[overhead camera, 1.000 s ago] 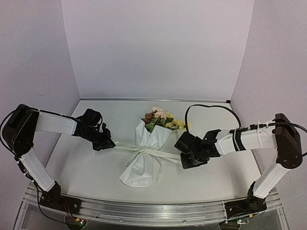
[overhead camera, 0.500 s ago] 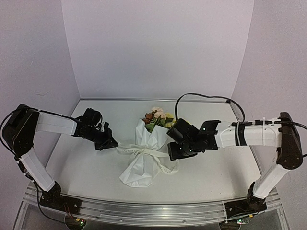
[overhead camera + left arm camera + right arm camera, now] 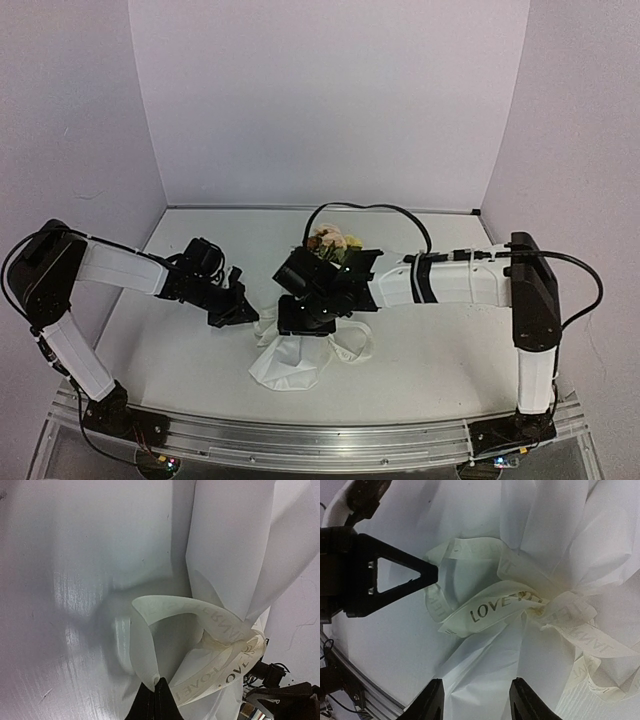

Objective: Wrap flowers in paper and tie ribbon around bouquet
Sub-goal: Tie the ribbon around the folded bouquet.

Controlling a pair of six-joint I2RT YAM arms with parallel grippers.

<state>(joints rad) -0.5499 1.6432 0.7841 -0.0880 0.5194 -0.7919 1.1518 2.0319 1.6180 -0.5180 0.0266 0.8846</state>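
**A:** Right arm has swung left across the table since a second ago. The right gripper (image 3: 478, 687) now hangs over the bouquet's (image 3: 292, 358) waist, fingers spread, gripping nothing.

**B:** And the left gripper (image 3: 155, 694)?

**A:** Clenched on a loop of the ribbon (image 3: 220, 625), which is knotted round the paper (image 3: 560, 525). It has edged closer to the knot.

**B:** Room to move?

**A:** Bare table (image 3: 450, 350) lies right of the bouquet, and more behind the flowers (image 3: 332, 241), up to the back wall (image 3: 330, 100). The bouquet's foot lies near the front rail (image 3: 300, 438), not over it. The grippers are near each other, apart.

**B:** Surface?

**A:** Smooth and white, with pale walls on three sides.
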